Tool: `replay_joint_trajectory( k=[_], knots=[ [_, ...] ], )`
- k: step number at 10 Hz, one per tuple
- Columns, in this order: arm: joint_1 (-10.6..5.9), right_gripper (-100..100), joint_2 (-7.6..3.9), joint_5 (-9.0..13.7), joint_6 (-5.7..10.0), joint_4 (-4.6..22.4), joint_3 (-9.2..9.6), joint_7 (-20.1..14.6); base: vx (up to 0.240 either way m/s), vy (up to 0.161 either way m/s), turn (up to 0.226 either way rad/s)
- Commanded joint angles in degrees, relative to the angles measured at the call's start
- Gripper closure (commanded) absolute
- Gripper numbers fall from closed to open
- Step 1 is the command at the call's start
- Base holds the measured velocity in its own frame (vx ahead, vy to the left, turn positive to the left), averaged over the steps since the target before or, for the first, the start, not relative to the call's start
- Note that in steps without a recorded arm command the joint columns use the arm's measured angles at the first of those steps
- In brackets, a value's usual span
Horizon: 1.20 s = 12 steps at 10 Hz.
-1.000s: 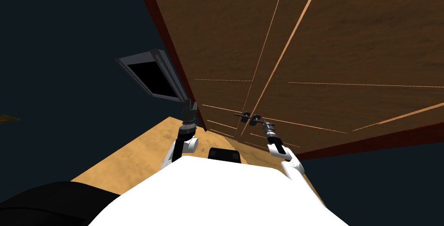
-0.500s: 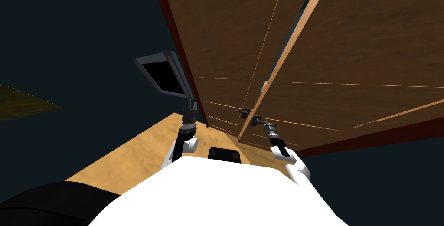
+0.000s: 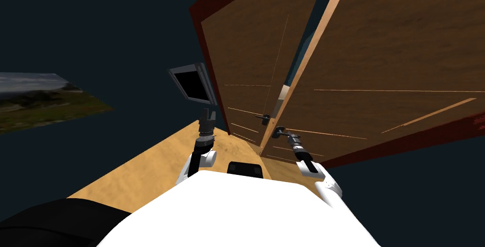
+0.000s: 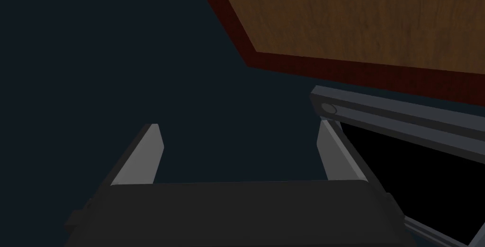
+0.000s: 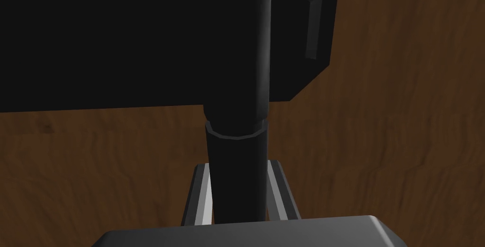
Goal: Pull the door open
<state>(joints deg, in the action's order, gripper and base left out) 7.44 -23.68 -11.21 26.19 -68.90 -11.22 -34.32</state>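
Observation:
A brown wooden double door stands ahead in the head view. Its right leaf (image 3: 402,59) is swung towards me, and a narrow gap separates it from the left leaf (image 3: 246,59). My right gripper (image 3: 283,133) is at that leaf's dark lever handle (image 3: 278,129). In the right wrist view the gripper (image 5: 237,189) is shut on the black handle bar (image 5: 237,163), its fingers (image 5: 201,196) pressing both sides, with the door's wood (image 5: 402,140) close behind. My left gripper (image 3: 206,115) is raised left of the door, open (image 4: 239,132) and holding nothing.
A dark red frame (image 3: 201,31) borders the door. The left leaf carries its own dark handle (image 3: 263,117). A dark-framed panel (image 3: 193,84) hangs on the dark wall left of the door. Tan floor (image 3: 156,163) runs from me to the threshold.
The right leaf has swung further towards me and the gap between the leaves has widened. My view has turned, shifting the door and panel rightward. The right gripper stays shut on the handle.

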Motion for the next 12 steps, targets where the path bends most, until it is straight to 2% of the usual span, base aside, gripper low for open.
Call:
replay_joint_trajectory(
  k=[1,2,10,11,12],
  knots=[
    [0.0,100,0.0,0.0,0.0,0.0,0.0,0.0,-0.105,-0.041,0.034],
    [1.18,100,-0.68,-0.5,1.38,-0.4,0.65,-1.2,-0.141,-0.037,0.092],
    [6.92,100,-4.64,-2.7,8.7,-2.5,3.09,-7.3,-0.185,-0.064,0.098],
    [6.29,100,-4.64,-2.4,7.74,-2.1,2.51,-6.8,-0.08,-0.032,0.008],
    [7.26,100,-5.25,-2.8,9.41,-1.9,2.65,-7.7,-0.142,-0.052,0.118]
  ],
)
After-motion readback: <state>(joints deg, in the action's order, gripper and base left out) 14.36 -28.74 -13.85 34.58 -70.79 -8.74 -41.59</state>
